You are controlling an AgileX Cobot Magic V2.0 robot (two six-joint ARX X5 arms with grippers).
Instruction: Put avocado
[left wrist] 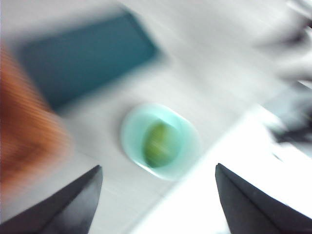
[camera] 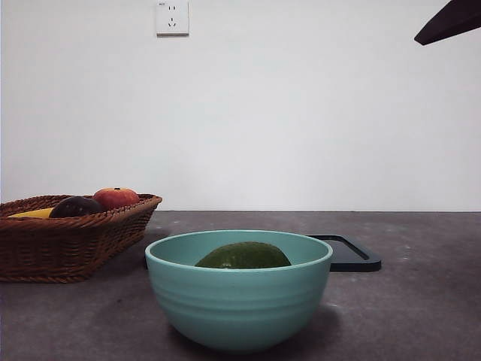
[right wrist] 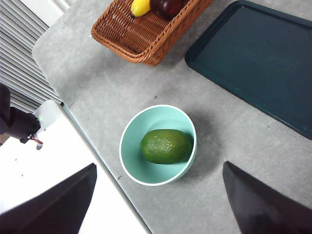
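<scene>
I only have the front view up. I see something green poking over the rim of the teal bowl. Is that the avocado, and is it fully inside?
Observer: Yes. From the right wrist view, the whole avocado lies on its side in the bowl, touching nothing else.
Operator: Is either gripper near it?
Observer: No. The right gripper hangs high above the bowl with its jaws wide apart, holding nothing; the left gripper is also high and open, in a blurred picture.
Operator: What's that dark slab behind the bowl?
Observer: A flat dark tray with a raised rim, apart from the bowl and beside the wicker basket.
</scene>
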